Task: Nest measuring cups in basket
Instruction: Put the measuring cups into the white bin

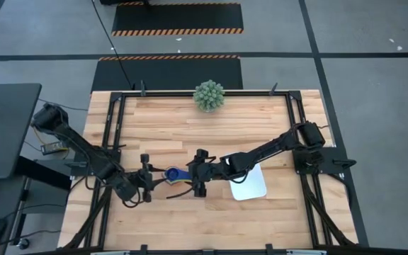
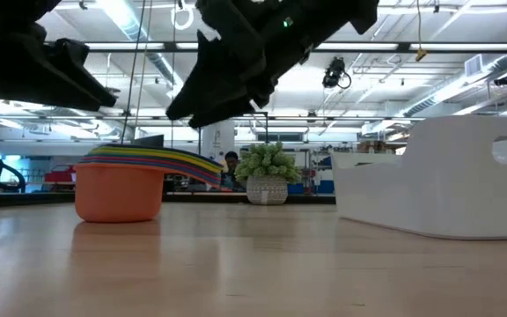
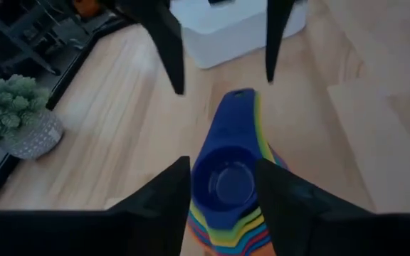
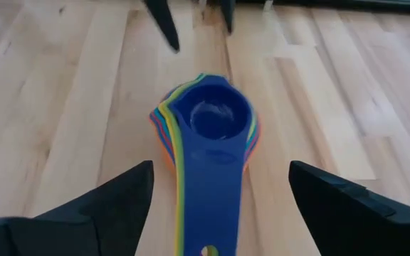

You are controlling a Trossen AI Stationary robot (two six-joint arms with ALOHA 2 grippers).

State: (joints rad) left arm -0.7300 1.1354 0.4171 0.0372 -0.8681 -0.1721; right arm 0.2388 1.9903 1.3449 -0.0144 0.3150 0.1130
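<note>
The measuring cups (image 1: 172, 174) sit nested in one rainbow stack on the table, an orange cup at the bottom (image 2: 120, 189) and a blue one on top (image 3: 223, 185). Their handles fan toward the white basket (image 1: 250, 185), which stands on the table to the stack's right. My left gripper (image 3: 221, 162) is open above the stack, a finger on either side of the blue bowl. My right gripper (image 4: 221, 167) is open wide over the handles (image 4: 208, 213), facing the left one. In the low view both grippers hang clear above the cups.
A spiky green plant in a pot (image 1: 209, 95) stands at the middle of the table's far edge. My right arm reaches over the basket's far left corner. Black frame rails (image 1: 112, 127) run along the table's left and right sides. Bare wood lies toward the near edge.
</note>
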